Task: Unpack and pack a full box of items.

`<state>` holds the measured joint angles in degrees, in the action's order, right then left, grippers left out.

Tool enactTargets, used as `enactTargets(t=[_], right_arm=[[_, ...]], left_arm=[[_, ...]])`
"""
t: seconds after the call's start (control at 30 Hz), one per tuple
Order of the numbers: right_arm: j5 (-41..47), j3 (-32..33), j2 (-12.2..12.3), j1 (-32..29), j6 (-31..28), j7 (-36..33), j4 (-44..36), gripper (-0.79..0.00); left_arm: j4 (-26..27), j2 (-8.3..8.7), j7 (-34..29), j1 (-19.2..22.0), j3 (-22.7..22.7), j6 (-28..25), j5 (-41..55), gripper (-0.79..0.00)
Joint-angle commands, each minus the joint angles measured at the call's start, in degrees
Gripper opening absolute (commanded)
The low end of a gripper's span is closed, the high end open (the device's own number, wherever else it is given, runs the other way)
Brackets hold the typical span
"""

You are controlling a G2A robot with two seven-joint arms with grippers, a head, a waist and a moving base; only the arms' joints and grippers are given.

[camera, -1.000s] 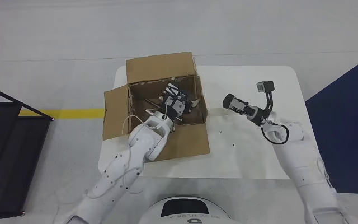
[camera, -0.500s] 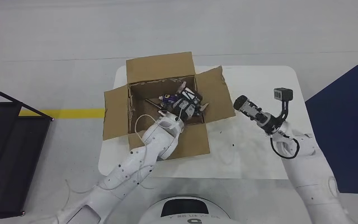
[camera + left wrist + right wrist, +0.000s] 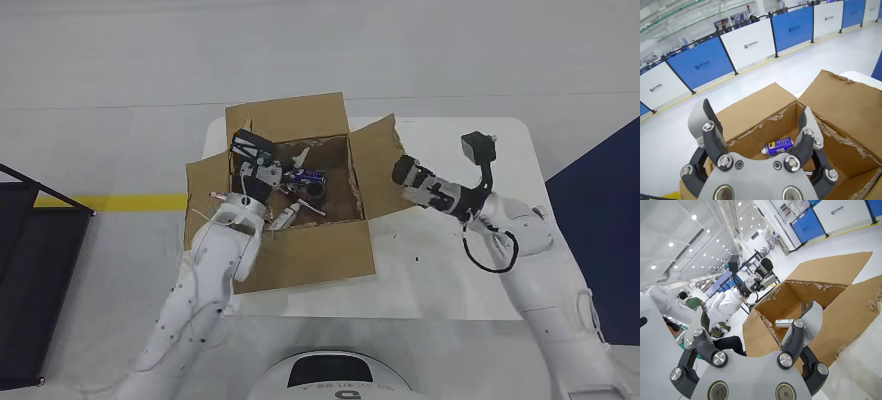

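Left end effector [image 3: 756,108] hangs with fingers spread wide over the box's [image 3: 300,255] left rim, centre of the top view, gripping nothing. Right end effector [image 3: 758,307], fingers apart too, sits just outside the raised right flap [image 3: 375,155]. Bare table [image 3: 450,280] spreads to the lower right. Left wrist view catches a blue can [image 3: 779,144] lying inside; right wrist view picks out a white tube [image 3: 784,322] on the box floor.

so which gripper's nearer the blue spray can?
Left. The left gripper hangs over the box near the blue spray can; the right gripper is outside, past the raised flap.
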<state>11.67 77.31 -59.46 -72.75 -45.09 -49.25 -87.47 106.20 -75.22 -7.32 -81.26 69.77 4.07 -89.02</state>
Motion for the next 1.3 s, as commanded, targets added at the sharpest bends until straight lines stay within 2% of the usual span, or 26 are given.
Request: enactTargets(t=[0.0,0.17,0.4,0.9,1.0,1.07,1.17,1.27], right_arm=[[2.8,-2.0,-0.1,2.2,3.3,-3.0,3.0,0.0],[8.1,-6.1,-0.4,6.9,12.2,-10.6,10.8,0.0],[6.4,-6.4,-0.5,8.1,15.4,-8.4,12.5,0.0],[6.3,-6.1,-0.5,8.3,15.3,-7.6,11.9,0.0],[6.3,-6.1,-0.5,8.3,15.3,-7.6,11.9,0.0],[6.3,-6.1,-0.5,8.3,15.3,-7.6,11.9,0.0],[6.3,-6.1,-0.5,8.3,15.3,-7.6,11.9,0.0],[6.3,-6.1,-0.5,8.3,15.3,-7.6,11.9,0.0]], left_arm=[[2.0,0.4,0.5,-2.4,3.7,-0.5,1.3,0.0],[3.8,1.29,1.7,-8.3,11.4,-2.1,3.3,0.0],[3.8,1.29,1.7,-8.3,11.4,-2.1,3.3,0.0],[4.2,1.31,2.0,-7.9,11.9,-2.2,3.9,0.0],[3.1,1.6,3.1,-6.5,17.2,-5.5,11.1,0.0],[0.9,1.98,2.5,-5.6,21.6,-10.1,17.6,0.0],[-0.6,2.62,-3.3,-4.3,27.2,-16.4,26.8,0.0],[2.9,3.22,-13.6,-4.9,32.9,-20.5,40.0,0.0]])
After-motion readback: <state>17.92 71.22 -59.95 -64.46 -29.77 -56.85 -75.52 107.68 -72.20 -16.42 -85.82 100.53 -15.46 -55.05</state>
